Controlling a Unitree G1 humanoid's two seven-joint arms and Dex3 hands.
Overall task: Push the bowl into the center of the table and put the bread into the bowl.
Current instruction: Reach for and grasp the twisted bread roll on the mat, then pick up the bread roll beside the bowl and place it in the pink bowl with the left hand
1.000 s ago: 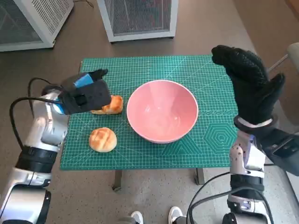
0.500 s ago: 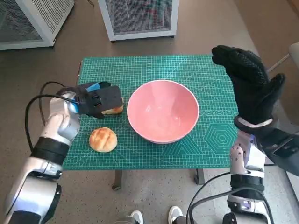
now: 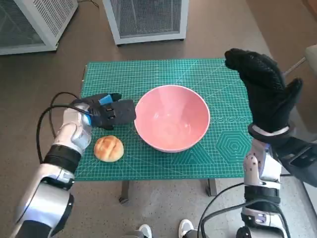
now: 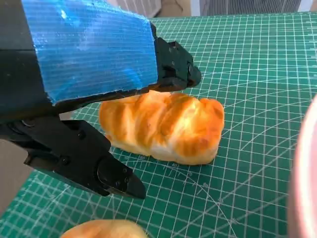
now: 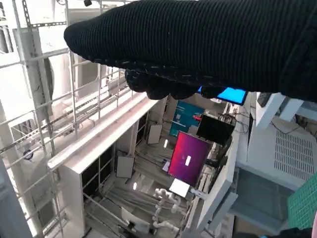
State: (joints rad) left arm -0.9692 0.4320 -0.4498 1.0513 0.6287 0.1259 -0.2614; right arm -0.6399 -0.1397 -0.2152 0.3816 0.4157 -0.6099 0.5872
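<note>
Landmark: pink bowl (image 3: 172, 123), wide, smooth, glossy inside, sitting near the middle of the green cutting mat (image 3: 148, 74). Left of it, round bun (image 3: 108, 148), golden with a scored top, lies toward the mat's front edge. Left hand (image 3: 110, 112) sits just beside the bowl's left rim, fingers apart around the elongated loaf (image 4: 163, 126): ridged, amber-brown crust, paler underside; contact unclear. Right of the bowl, right hand (image 3: 262, 89) is raised, fingers spread, holding nothing.

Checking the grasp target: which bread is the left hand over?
The long ridged loaf, under the left hand beside the bowl; the round bun lies uncovered.
</note>
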